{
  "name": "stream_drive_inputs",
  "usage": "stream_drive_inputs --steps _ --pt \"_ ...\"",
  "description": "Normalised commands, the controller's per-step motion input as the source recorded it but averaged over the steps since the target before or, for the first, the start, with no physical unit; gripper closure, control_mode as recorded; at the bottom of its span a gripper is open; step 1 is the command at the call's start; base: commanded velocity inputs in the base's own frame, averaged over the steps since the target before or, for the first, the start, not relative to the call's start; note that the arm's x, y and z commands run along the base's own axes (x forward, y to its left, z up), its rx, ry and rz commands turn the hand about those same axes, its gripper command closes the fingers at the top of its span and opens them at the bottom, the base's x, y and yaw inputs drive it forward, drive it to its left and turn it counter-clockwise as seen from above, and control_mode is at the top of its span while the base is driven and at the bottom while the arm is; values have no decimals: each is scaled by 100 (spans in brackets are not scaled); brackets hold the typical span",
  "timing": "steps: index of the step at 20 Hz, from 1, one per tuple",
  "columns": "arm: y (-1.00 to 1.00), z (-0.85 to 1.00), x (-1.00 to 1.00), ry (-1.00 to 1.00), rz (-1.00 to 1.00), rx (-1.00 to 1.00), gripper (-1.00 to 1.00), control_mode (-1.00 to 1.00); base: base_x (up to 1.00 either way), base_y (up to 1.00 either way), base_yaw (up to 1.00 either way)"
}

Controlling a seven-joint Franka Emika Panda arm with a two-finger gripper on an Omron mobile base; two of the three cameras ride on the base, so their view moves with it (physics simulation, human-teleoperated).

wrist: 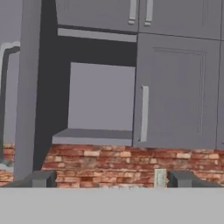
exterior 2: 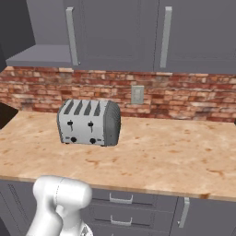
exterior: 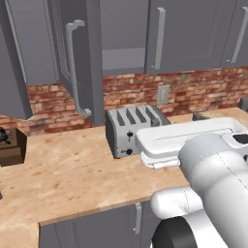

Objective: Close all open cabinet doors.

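Note:
One cabinet door [exterior: 80, 58] stands swung out from the wall, its long silver handle [exterior: 72, 68] facing me. In the hand view that open door [wrist: 28, 87] is edge-on at the left, beside the bare cabinet interior [wrist: 100, 96]. Right of the opening, a closed door [wrist: 179, 92] carries a vertical handle [wrist: 144, 113]. Two more closed doors [exterior 2: 115, 32] hang side by side in the right base view. My gripper [wrist: 111, 181] is open, holds nothing, and sits well back from the cabinets, facing the opening.
A silver four-slot toaster [exterior: 133, 128] stands on the wooden counter [exterior 2: 175, 156] below the open cabinet. A brown box [exterior: 12, 145] sits at the left. Another grey panel [exterior: 12, 58] juts out at the far left. A wall outlet [exterior 2: 137, 94] is on the brick.

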Motion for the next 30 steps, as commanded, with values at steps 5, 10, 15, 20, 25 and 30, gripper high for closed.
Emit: stream_drive_inputs --steps 5,10,15,20,25,30 --pt "45 -15 0 -22 10 -5 -100 -100 0 0 0" --pt "31 -20 7 -22 8 -3 -100 -100 0 0 0" --pt "3 -37 19 -10 0 0 -100 -100 0 0 0" --pt "7 -43 22 -5 0 0 -100 -100 0 0 0" --pt "2 -44 30 -10 1 0 -100 -100 0 0 0" --pt "1 -40 38 -9 2 0 -100 -100 0 0 0"
